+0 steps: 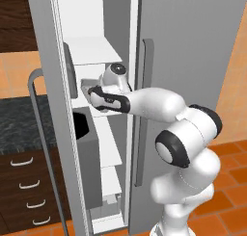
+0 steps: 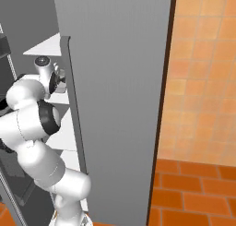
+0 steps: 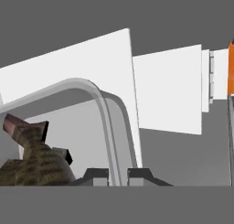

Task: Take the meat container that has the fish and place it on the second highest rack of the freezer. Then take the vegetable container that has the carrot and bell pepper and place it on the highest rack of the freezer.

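My gripper point(image 3: 118, 175) is shut on the rim of the meat container point(image 3: 98, 99), a pale grey tray with a rounded edge. The mottled brown fish point(image 3: 34, 161) lies inside it, at the lower left of the hand view. The arm reaches into the open freezer point(image 1: 193, 47) and holds the container point(image 1: 87, 87) just below an upper white shelf point(image 1: 91, 49) and over the shelf beneath it. From the right base view the hand point(image 2: 55, 80) sits at the edge of the freezer's grey side point(image 2: 115, 82). The vegetable container with the carrot and bell pepper is out of view.
The freezer's open door point(image 1: 48, 110), with a grey bar handle point(image 1: 34, 134) and a dark door bin point(image 1: 70, 71), stands left of the arm. A grey bin point(image 1: 89, 143) sits lower down. Dark drawers point(image 1: 29, 182) lie under a speckled counter point(image 1: 19, 124). Orange tiled floor point(image 2: 193, 193) spreads to the right.
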